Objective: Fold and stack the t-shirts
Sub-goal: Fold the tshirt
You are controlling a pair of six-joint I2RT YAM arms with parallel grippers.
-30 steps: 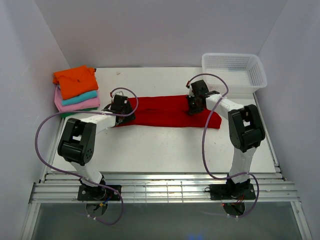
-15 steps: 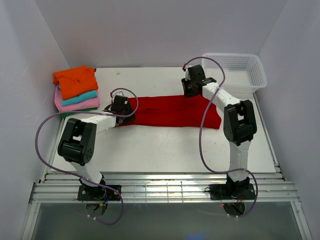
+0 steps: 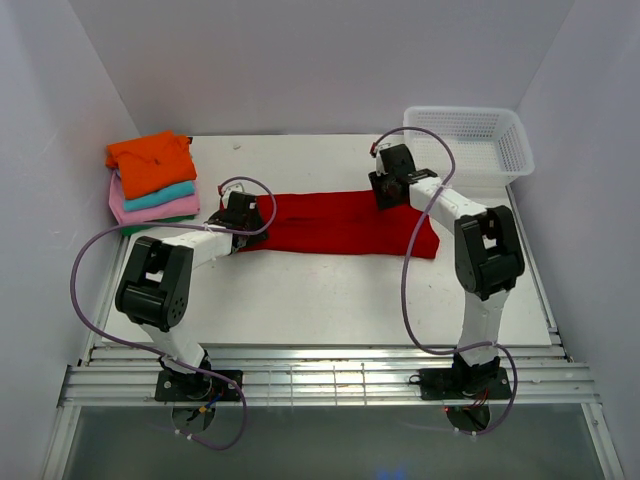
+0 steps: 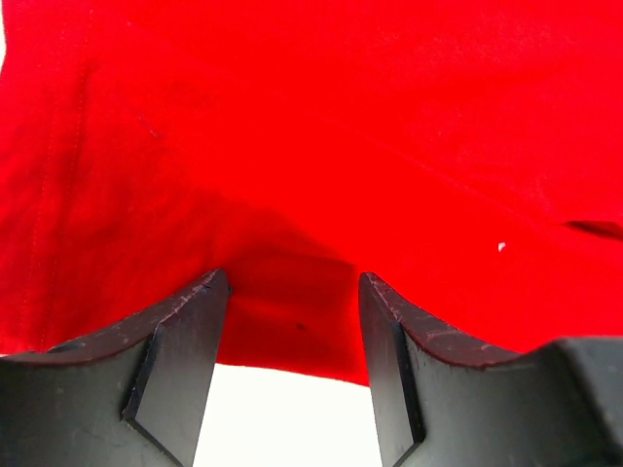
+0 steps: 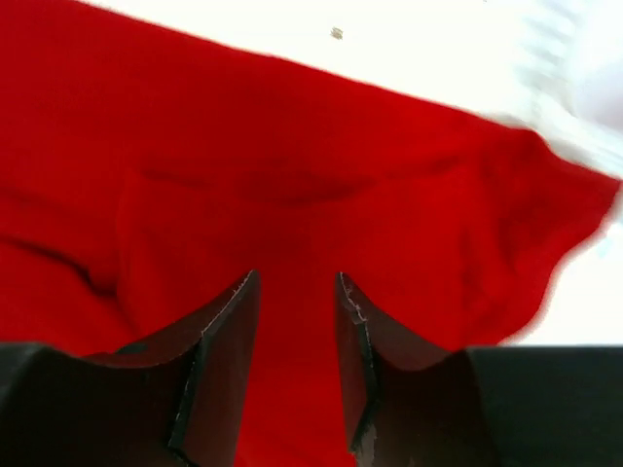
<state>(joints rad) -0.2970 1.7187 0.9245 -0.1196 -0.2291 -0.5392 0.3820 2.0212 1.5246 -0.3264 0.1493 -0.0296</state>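
A bright red t-shirt (image 3: 335, 223) lies folded into a long strip across the middle of the table. My left gripper (image 3: 243, 212) hovers low at its left end, open. In the left wrist view the fingers (image 4: 185, 331) straddle the shirt's near hem (image 4: 292, 331), which lies flat on the white table. My right gripper (image 3: 388, 192) is over the strip's far edge, right of centre. It is open, and red cloth (image 5: 292, 195) fills the right wrist view under the spread fingers (image 5: 229, 331). Other folded t-shirts (image 3: 152, 180), orange on top, then teal, pink and dark green, are stacked at the far left.
A white plastic mesh basket (image 3: 468, 140) stands at the far right corner, just behind the right arm. White walls close in the table on three sides. A metal rail runs along the near edge by the arm bases.
The right gripper lifted off the shirt's middle, swung toward the far edge and came back down a little, its jaws spreading and letting the cloth go. The left gripper stayed put.
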